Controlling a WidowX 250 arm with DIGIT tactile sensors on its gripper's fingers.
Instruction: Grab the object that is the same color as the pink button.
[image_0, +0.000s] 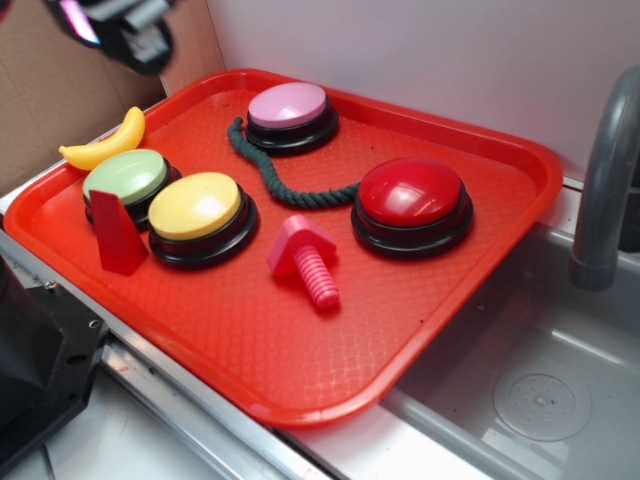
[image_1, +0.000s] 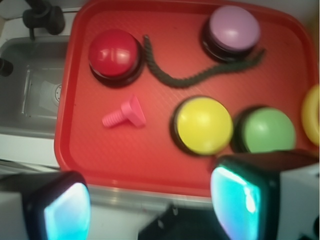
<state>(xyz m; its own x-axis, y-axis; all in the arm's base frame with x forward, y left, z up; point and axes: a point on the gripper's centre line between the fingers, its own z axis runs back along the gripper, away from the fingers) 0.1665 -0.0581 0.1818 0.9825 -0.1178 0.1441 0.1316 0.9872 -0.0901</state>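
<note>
Pink bolt (image_0: 304, 259) lies on the red tray (image_0: 300, 370); the fingers (image_1: 65, 212) are spread, empty.

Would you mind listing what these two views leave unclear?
- Gripper: exterior view crops and blurs it at the top edge.
- Red wedge-shaped block: absent from the wrist view, likely behind a fingertip.
- Yellow toy banana: blurred, cut by the wrist view's right edge.
</note>
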